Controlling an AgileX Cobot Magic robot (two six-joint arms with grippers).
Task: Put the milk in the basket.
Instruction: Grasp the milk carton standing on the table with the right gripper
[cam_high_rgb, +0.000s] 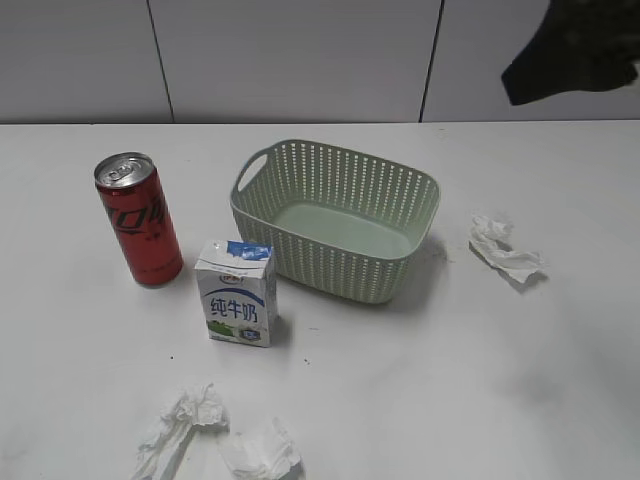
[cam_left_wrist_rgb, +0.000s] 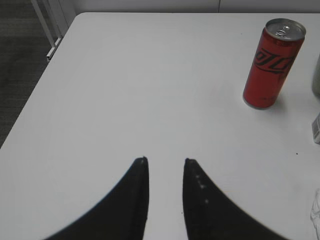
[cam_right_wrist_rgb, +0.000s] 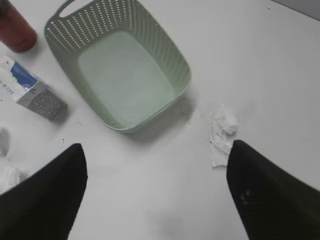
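Note:
The milk is a small white carton with a blue top edge. It stands upright on the white table, just left of the basket's front corner. It also shows in the right wrist view. The pale green lattice basket is empty and shows in the right wrist view. My right gripper is wide open and empty, above bare table to the right of the basket. My left gripper is open with a narrow gap and empty, over bare table well left of the can.
A red soda can stands left of the milk and shows in the left wrist view. Crumpled tissues lie right of the basket and at the front. The right arm hangs dark at top right.

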